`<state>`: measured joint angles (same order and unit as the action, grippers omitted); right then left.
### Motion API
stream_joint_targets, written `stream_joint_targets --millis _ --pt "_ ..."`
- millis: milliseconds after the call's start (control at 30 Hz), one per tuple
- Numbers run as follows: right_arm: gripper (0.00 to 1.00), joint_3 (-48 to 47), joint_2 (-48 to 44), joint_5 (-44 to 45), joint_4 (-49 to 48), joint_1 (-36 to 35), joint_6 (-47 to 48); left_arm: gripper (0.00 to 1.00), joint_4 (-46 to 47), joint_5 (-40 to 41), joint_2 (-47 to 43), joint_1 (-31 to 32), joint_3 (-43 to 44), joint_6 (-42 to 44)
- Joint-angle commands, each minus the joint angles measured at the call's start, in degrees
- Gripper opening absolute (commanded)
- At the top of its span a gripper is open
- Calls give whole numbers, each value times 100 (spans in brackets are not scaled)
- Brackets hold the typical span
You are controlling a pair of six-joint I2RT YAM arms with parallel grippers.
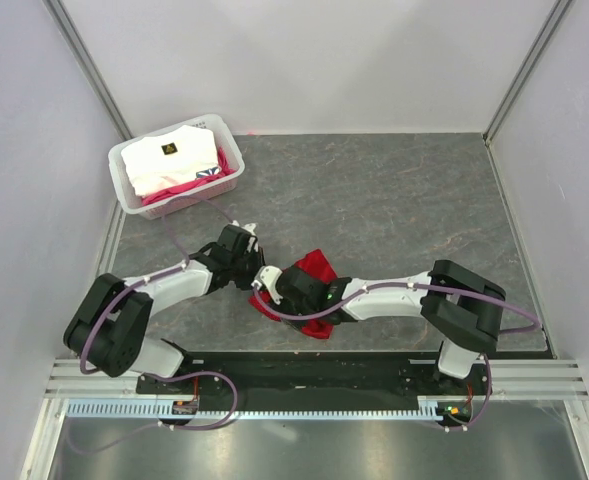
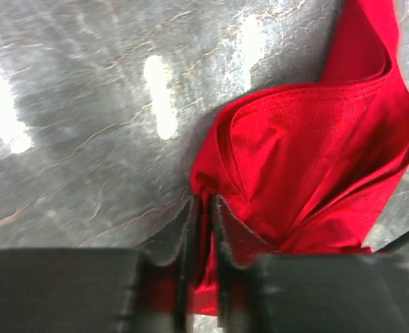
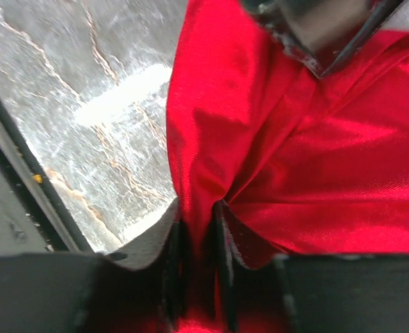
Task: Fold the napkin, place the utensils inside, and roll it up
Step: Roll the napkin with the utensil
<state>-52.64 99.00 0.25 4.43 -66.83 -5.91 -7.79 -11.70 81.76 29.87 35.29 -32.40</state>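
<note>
The red napkin (image 1: 316,270) is bunched up in a crumpled heap between both grippers, near the table's front middle. My left gripper (image 1: 258,278) is slightly open around a fold of the napkin (image 2: 308,146) at its left edge (image 2: 203,208). My right gripper (image 1: 292,288) is closing on another fold of the napkin (image 3: 294,139) between its fingers (image 3: 198,215). The cloth lies in folds on the table under both grippers. The wooden spoon is out of view in all frames.
A white plastic basket (image 1: 124,180) with white and pink patterned fabric stands at the back left. The grey stone table (image 1: 394,200) spreads behind the arms. A black rail (image 1: 304,370) runs along the near edge, also seen in the right wrist view (image 3: 17,180).
</note>
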Motion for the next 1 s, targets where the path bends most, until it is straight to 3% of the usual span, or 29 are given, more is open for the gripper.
stream_joint_targets --millis 0,100,267,433,767,967 --pt "25 316 374 -1217 217 240 -261 52 -398 -69 -449 -244 -4 -223" --pt "23 368 374 -1780 164 424 -340 70 -582 88 -775 -525 -13 -223" --pt "20 351 348 -2476 137 767 -420 78 -645 168 -933 -903 -180 -301" --pt "20 272 523 -3373 137 1162 -437 79 -259 81 -1328 -1000 -514 -416" --pt "19 -175 1376 -4971 120 1963 -332 78 102 -973 -1619 -983 -980 -381" --pt "19 -466 1824 -5404 137 2297 -279 74 -152 -861 -1522 -983 -1094 -530"
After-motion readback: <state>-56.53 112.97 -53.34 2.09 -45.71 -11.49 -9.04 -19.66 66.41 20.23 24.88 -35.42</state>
